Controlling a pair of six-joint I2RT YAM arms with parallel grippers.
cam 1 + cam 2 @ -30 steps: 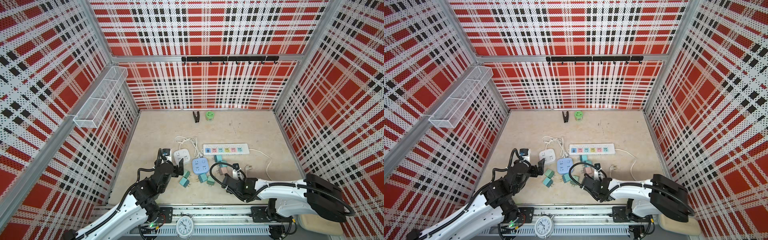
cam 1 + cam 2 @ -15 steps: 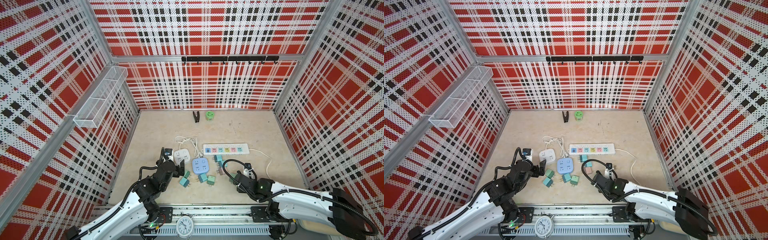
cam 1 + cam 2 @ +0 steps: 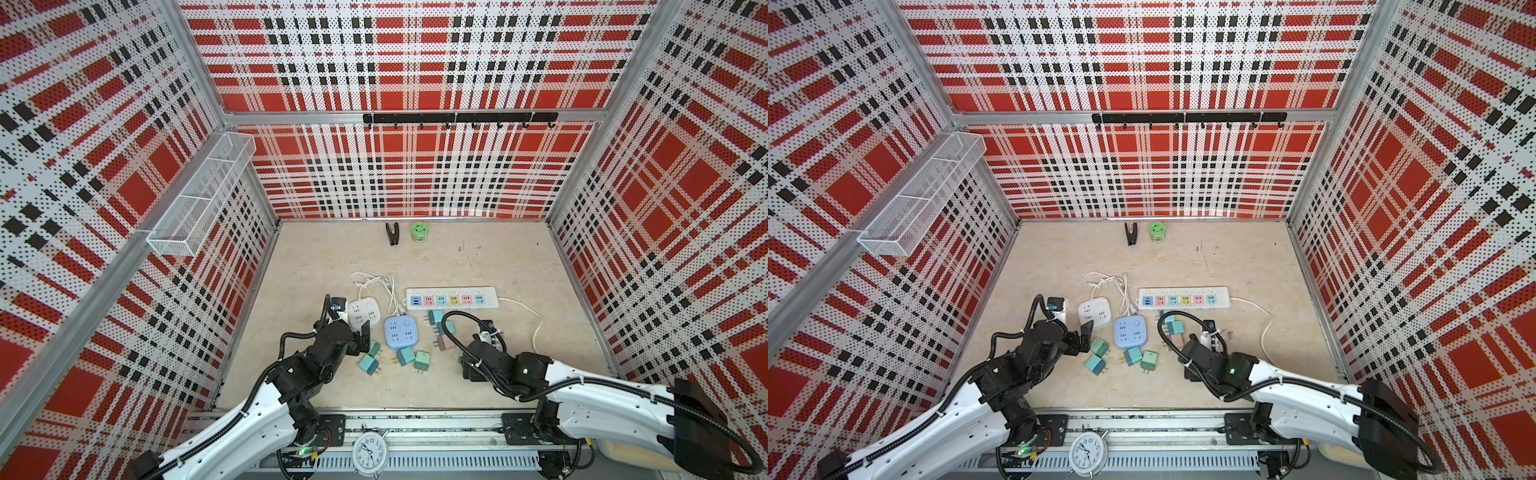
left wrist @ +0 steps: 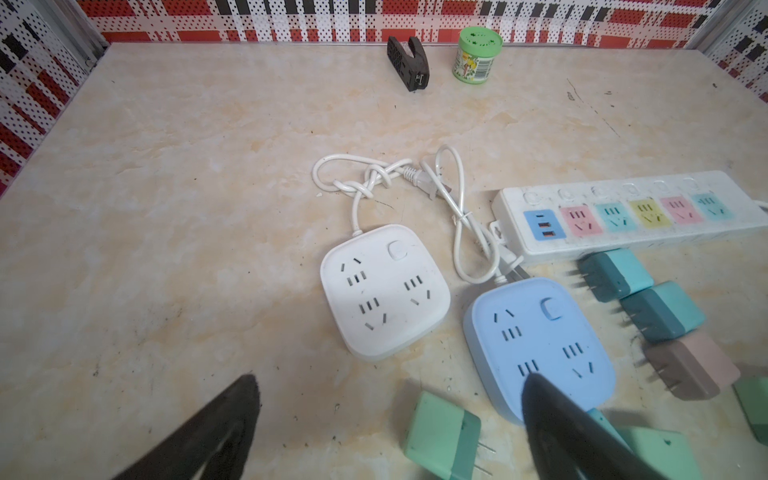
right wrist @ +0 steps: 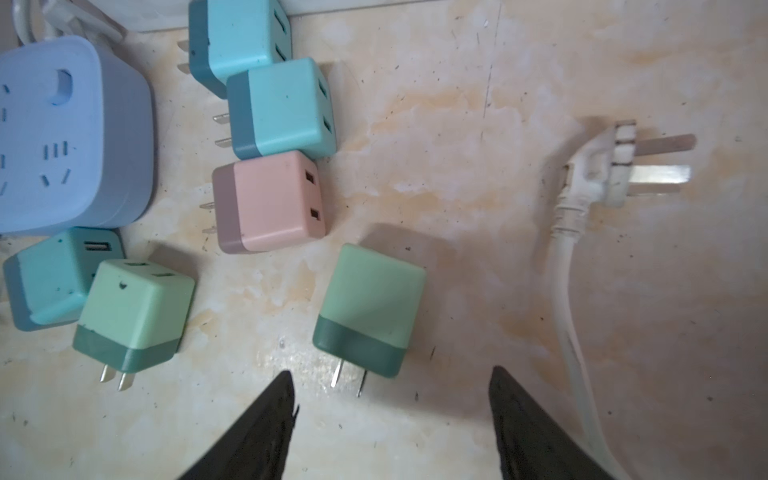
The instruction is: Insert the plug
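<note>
My right gripper [image 5: 390, 376] is open, empty and low over the table. A green plug [image 5: 370, 307] lies just ahead of its jaws, prongs toward them; in a top view that plug [image 3: 460, 358] peeks out beside the right gripper [image 3: 467, 370]. A pink plug [image 5: 270, 201] and teal plugs [image 5: 282, 108] lie beyond it, near the blue square socket [image 5: 70, 137]. My left gripper [image 4: 390, 386] is wide open and holds nothing. Another green plug [image 4: 440, 436] lies on the table between its fingers, near the white square socket [image 4: 384, 291]. The long power strip [image 3: 451, 298] lies behind.
The strip's white corded plug [image 5: 611, 166] lies right of the right gripper. Tangled white cords [image 4: 374, 178] lie behind the square sockets. A black clip [image 3: 392, 233] and a green jar [image 3: 419, 231] stand by the back wall. A wire basket [image 3: 199, 199] hangs on the left wall.
The right arm has risen and turned slightly, and its gripper now sits behind a lone green plug. The left gripper has barely moved.
</note>
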